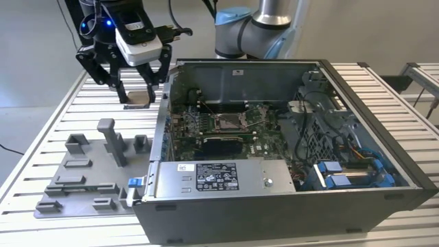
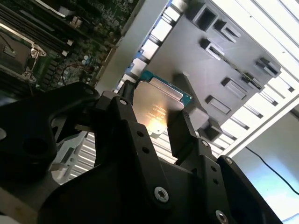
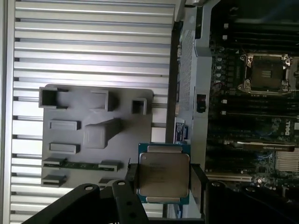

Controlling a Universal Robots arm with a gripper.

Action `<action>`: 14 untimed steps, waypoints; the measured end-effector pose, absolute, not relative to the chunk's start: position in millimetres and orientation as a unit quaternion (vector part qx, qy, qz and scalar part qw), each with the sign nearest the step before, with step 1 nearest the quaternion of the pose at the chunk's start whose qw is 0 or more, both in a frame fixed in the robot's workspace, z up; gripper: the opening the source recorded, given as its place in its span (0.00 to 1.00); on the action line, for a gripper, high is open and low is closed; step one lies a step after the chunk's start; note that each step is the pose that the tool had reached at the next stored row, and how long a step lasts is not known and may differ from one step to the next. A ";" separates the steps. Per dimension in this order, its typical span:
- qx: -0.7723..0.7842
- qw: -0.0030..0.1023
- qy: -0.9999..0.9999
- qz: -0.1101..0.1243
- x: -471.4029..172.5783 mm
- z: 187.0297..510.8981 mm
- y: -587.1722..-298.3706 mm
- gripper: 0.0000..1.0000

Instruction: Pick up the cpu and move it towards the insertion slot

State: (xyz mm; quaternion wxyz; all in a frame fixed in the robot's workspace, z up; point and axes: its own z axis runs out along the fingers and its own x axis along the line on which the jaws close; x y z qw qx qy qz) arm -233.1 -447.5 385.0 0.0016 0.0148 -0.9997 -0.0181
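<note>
Clearance is the worry here. The slatted table carries an open computer case, and the case's tall side wall stands between the gripper and the board inside. A path kept too low would likely knock the chip against that wall's rim. The case holds a green circuit board, bundled cables and blue-tabbed bays toward the exterior view's right. Beside it, on the exterior view's left, the grey fixture tray carries upright blocks and shallow recesses. The gripper hangs above the table, just beyond the tray's far end and near the case wall. Its fingers are drawn in narrowly on two opposite edges of the chip. The insertion slot sits in the board with its shiny frame around a brownish centre, and nothing seems seated in it. The cpu is held flat, silvery face toward both wrist views, clear of the tray and well apart from the slot. Pinched only by its thin edges, it could tilt or slip out under a jolt.
</note>
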 end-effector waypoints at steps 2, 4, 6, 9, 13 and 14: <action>0.015 0.002 -1.000 -0.018 -229.4 385.0 -447.5 0.00; 0.015 0.002 -1.000 -0.018 -226.1 385.0 -447.5 0.00; 0.015 0.002 -1.000 -0.018 -223.2 385.0 -447.5 0.00; 0.015 0.002 -1.000 -0.018 -219.2 385.0 -447.5 0.00; 0.015 0.002 -1.000 -0.018 -212.6 385.0 -447.5 0.00; 0.015 0.002 -1.000 -0.018 -210.7 385.0 -447.5 0.00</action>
